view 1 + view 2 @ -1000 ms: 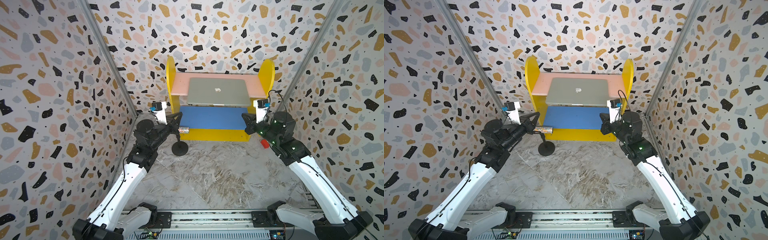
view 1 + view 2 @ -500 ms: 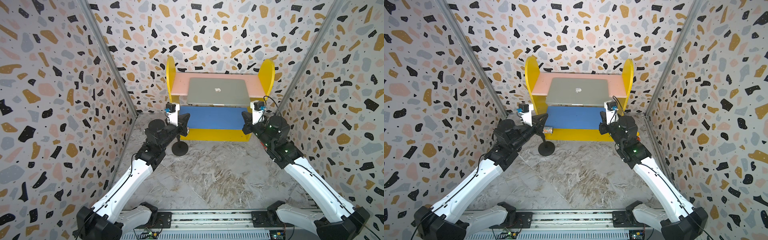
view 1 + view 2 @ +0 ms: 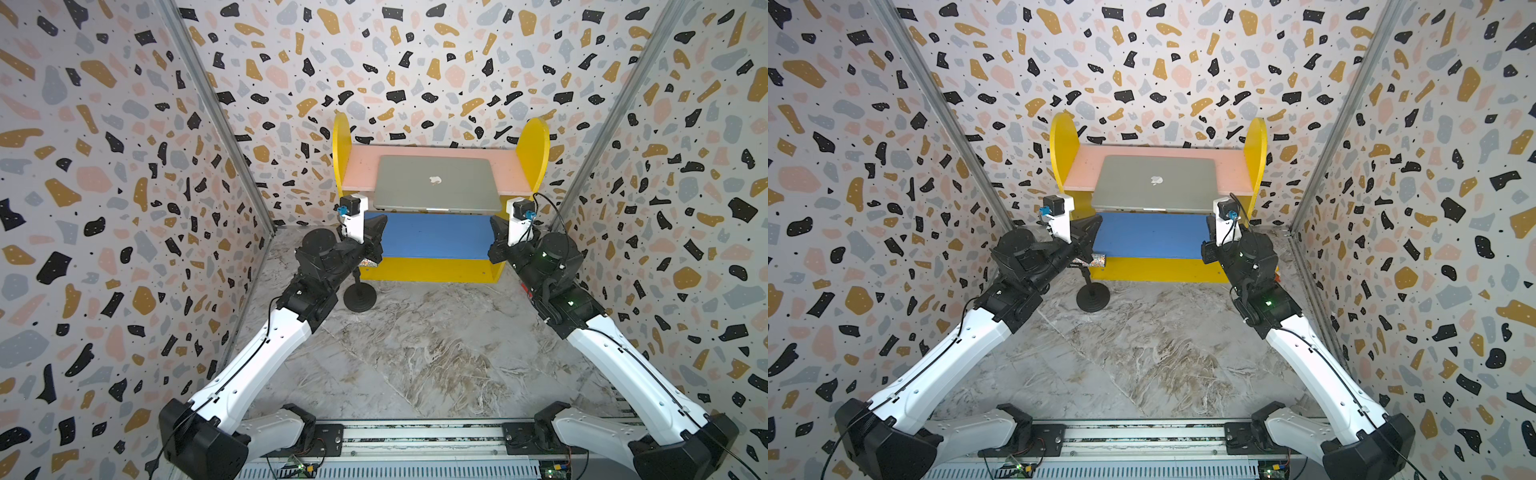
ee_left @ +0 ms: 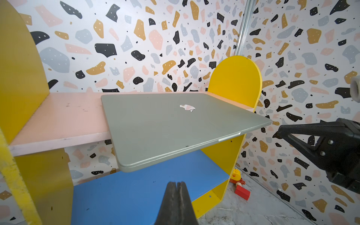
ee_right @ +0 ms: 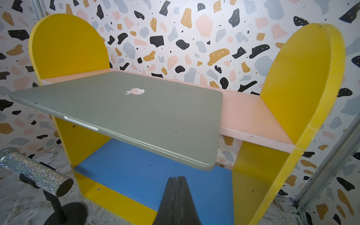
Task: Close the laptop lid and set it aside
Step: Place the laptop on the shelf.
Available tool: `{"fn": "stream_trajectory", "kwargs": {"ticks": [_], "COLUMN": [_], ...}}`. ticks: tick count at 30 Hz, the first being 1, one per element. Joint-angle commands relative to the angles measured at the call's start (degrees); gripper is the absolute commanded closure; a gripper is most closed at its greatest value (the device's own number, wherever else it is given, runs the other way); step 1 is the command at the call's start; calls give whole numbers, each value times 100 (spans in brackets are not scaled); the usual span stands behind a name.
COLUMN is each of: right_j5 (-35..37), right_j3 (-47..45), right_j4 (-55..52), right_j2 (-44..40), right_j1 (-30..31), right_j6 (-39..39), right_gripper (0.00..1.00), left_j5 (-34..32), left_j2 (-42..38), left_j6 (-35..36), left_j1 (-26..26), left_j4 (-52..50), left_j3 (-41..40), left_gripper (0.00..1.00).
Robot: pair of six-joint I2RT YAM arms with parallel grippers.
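We are seeing the laptop lid (image 4: pixel 165 124) already shut.
The laptop (image 3: pixel 436 183) is lying on the pink top shelf (image 3: pixel 361 174), at the far end, poking out over the near edge. Our left gripper (image 4: pixel 176 185) and right gripper (image 5: pixel 176 180) are pinched closed and empty, just below it. We think moving it aside is left.

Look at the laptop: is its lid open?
No, the lid lies shut and flat, logo facing up, with only a thin seam along its edge.
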Motion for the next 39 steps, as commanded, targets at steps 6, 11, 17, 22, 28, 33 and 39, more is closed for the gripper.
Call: {"fn": "stream_trajectory", "kwargs": {"ticks": [6, 11, 17, 22, 28, 33, 39], "right_j5": [102, 167, 178, 164, 180, 188, 118], "right_j3": [87, 141, 256, 318, 431, 477, 473], "right_j4": [489, 594, 688, 734, 777, 818, 808], "right_j2": [154, 282, 428, 489, 593, 661, 629], "right_j1": [23, 24, 25, 22, 16, -13, -92], "right_j6": [-163, -223, -239, -274, -333, -340, -297], "right_gripper": [100, 100, 100, 100, 100, 100, 100], "left_j5": [-106, -158, -188, -200, -234, -260, -261], "left_j2": [239, 379, 539, 606, 743, 821, 868], "left_j6": [194, 241, 287, 293, 301, 277, 288], "left_j1": [-43, -39, -40, -42, -45, -40, -40], "left_j4": [223, 291, 326, 355, 402, 407, 407], "left_j3": [365, 422, 510, 581, 673, 745, 809], "left_gripper": [100, 100, 100, 100, 100, 100, 100]}}
